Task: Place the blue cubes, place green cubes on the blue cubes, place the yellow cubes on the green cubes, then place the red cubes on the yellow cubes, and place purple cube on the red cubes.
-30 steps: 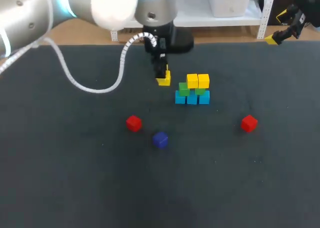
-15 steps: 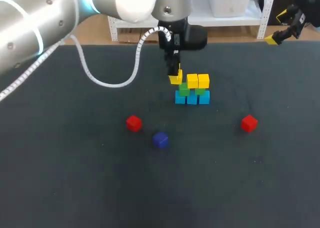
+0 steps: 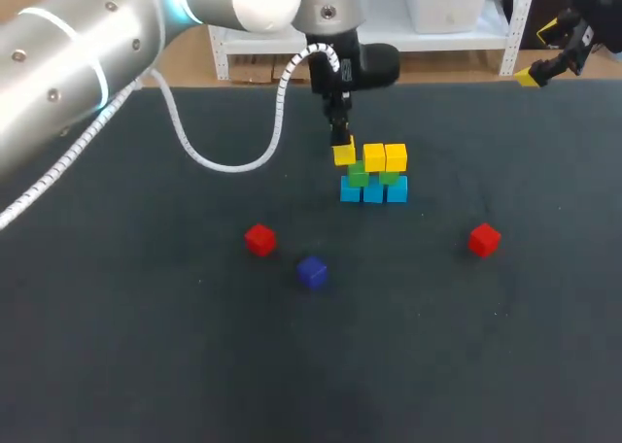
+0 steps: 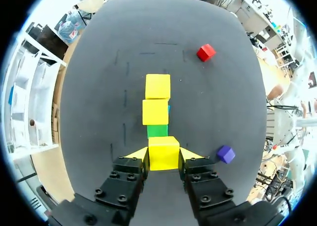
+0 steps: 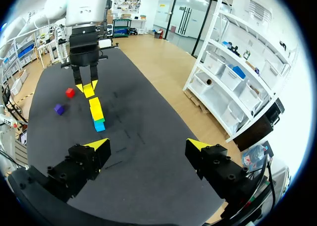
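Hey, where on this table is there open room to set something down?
Wide bare table nearer the robot than the purple cube; also the patch between that cube and the right-hand red cube. Crowded at the stack, where the left gripper holds a yellow cube beside it.

Green cube [image 4: 157, 131] partly hidden behind yellow cube [image 4: 163, 149] in left tool [image 4: 164, 155].

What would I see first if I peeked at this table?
You'd spot the little colourful tower toward the back of the dark table: blue cubes at the bottom, green cubes on them, yellow cubes on top. Right at its left end, the left gripper holds one more yellow cube beside that top row. Nearer the front lie two red cubes and a purple cube.
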Robot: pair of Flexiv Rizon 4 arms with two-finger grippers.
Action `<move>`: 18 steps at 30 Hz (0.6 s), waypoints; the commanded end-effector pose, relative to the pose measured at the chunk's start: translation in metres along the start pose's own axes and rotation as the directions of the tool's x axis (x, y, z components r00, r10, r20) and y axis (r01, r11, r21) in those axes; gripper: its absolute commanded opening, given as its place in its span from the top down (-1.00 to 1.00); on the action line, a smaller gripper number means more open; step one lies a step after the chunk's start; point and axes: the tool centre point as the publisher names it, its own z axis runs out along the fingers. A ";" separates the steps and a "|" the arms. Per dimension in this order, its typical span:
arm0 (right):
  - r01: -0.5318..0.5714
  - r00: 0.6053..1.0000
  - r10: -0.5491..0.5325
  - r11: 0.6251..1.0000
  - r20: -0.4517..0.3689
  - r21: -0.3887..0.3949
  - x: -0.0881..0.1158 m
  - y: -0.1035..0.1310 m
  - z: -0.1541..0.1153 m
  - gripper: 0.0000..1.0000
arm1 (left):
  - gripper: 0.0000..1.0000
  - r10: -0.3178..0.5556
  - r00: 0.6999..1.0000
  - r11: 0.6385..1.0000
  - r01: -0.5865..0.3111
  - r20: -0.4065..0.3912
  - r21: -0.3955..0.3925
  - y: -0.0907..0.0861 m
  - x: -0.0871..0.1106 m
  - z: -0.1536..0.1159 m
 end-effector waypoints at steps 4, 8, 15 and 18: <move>0.001 1.000 -0.001 1.000 0.004 -0.003 0.001 -0.001 0.000 -1.00 | 1.00 0.036 0.999 0.998 -0.035 -0.034 0.047 0.005 -0.011 0.003; 0.001 1.000 -0.001 1.000 0.004 -0.003 0.001 -0.001 0.000 -1.00 | 1.00 0.044 0.998 0.998 -0.042 -0.048 0.049 0.008 -0.014 0.006; 0.001 1.000 -0.001 1.000 0.004 -0.003 0.001 -0.001 0.000 -1.00 | 1.00 0.041 0.997 0.998 -0.038 -0.058 0.054 0.011 -0.017 0.011; 0.001 1.000 -0.001 1.000 0.004 -0.003 0.001 -0.001 0.000 -1.00 | 1.00 0.039 0.997 0.998 -0.036 -0.061 0.056 0.014 -0.018 0.013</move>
